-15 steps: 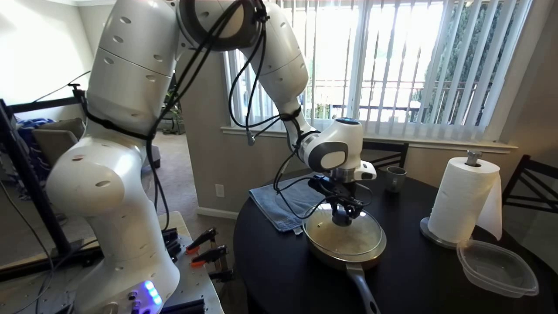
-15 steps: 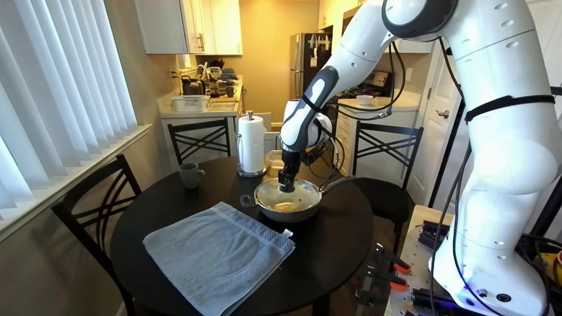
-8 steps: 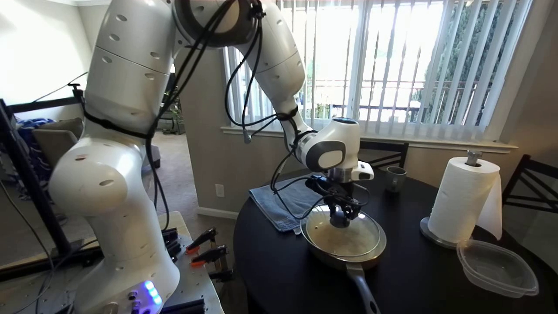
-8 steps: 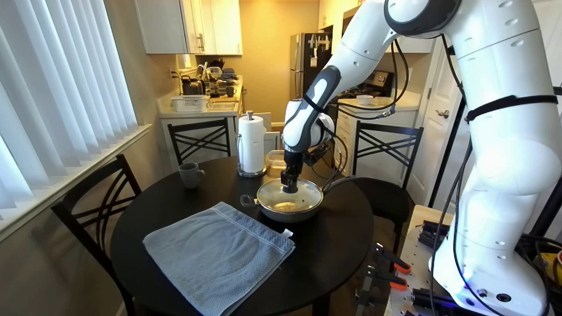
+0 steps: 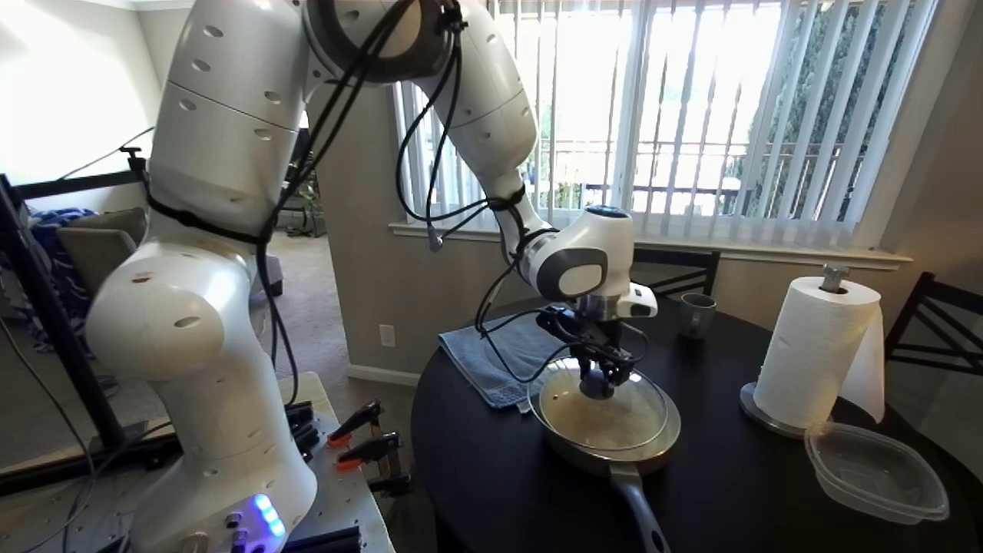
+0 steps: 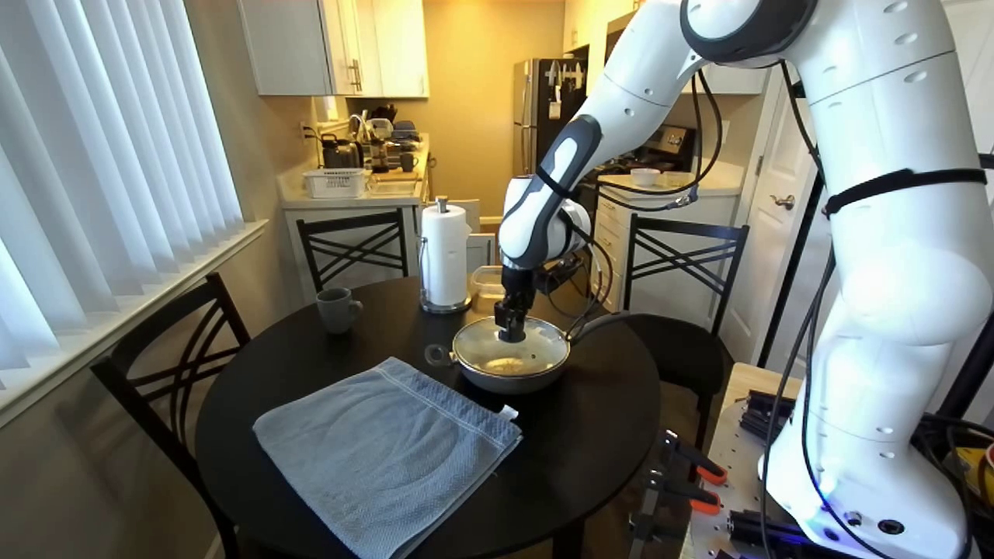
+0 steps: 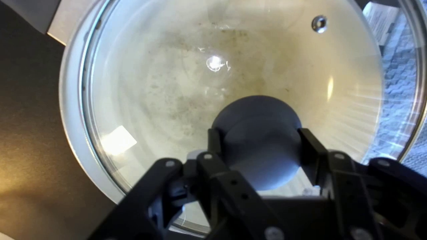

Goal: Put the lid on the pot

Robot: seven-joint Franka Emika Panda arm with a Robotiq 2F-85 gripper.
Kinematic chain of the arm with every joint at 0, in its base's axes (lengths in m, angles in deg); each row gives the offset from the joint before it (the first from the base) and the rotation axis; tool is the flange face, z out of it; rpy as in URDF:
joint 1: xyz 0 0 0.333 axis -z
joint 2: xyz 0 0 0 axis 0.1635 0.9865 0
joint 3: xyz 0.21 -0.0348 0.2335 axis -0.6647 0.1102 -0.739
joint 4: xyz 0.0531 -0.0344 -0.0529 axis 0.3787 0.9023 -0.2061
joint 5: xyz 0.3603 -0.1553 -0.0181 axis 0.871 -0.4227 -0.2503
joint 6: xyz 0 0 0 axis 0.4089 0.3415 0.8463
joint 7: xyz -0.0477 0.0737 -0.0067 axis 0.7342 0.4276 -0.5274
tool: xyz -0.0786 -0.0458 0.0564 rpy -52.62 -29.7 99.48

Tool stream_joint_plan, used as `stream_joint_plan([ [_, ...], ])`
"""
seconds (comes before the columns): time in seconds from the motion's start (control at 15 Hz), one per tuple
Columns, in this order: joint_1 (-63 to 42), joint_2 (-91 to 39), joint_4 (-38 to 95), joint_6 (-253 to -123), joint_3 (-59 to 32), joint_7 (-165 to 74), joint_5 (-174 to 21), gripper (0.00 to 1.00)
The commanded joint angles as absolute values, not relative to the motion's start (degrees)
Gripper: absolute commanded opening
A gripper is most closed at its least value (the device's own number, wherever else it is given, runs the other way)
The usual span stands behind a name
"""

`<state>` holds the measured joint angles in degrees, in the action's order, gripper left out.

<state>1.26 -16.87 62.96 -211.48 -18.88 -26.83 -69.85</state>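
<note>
Lid [image 5: 607,418] over pot [image 6: 511,382] — off-centre, towel [image 6: 388,454] beside

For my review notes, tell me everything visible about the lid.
The lid is round and clear, apparently glass, with a metal rim, a metal-ringed hole, bright reflections and a dark knob clamped between the fingers. It is knob up, off-centre over the pan, in the wrist view reaching past the pan's edge toward the towel. Whether it touches the pan is unclear.

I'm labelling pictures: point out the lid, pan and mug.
Lid [image 7: 247,78], in the wrist view: its glass.
Pan [image 6: 511,385], in an exterior view: its outer wall.
Mug [image 6: 335,312], in an exterior view: its body.
</note>
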Motion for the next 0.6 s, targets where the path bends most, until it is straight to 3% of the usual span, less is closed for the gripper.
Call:
stream_joint_plan([
  [0.0,4.2,-21.2,64.9,-210.6,-21.2,-24.4,-66.5,0.33],
  [0.53,2.5,-19.0,62.5,-204.5,-18.6,-27.4,-68.2,0.33],
])
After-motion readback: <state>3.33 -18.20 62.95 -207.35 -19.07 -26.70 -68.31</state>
